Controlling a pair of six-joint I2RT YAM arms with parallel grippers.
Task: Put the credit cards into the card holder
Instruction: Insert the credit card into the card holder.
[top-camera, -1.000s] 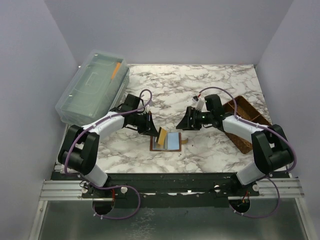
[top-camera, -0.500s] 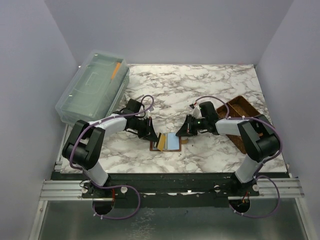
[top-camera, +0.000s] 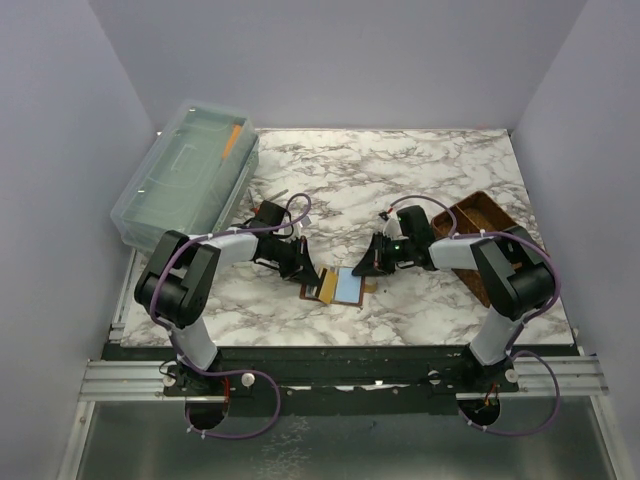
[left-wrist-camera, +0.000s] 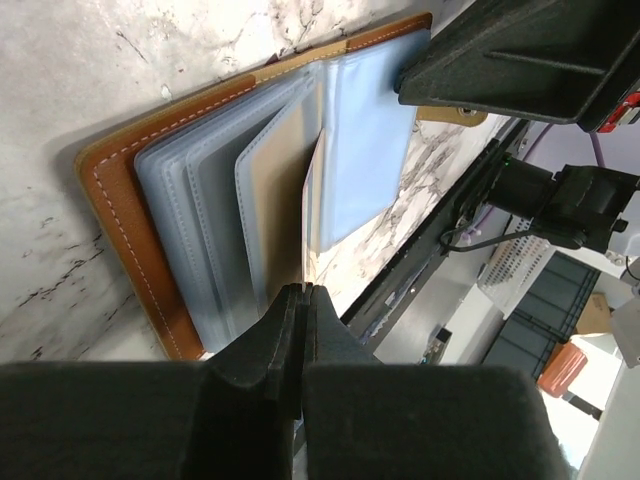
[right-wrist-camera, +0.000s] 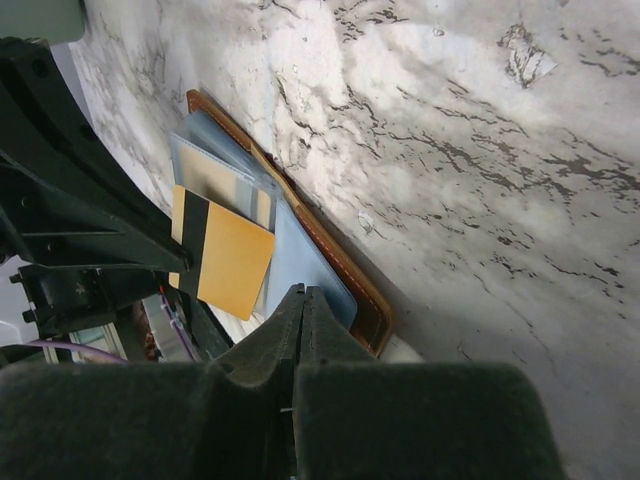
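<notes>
Left hand (left-wrist-camera: 303, 292) lower, one gold card (right-wrist-camera: 225, 262)

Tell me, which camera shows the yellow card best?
Right wrist: the yellow credit card shows its broad face and black stripe. Left wrist sees it only edge-on; top external shows its gold face, but small.

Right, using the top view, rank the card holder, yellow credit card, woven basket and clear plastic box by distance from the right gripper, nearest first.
1. card holder, under the right gripper, centre front.
2. yellow credit card, on the holder's left half, in the left gripper.
3. woven basket, right edge.
4. clear plastic box, back left.
</notes>
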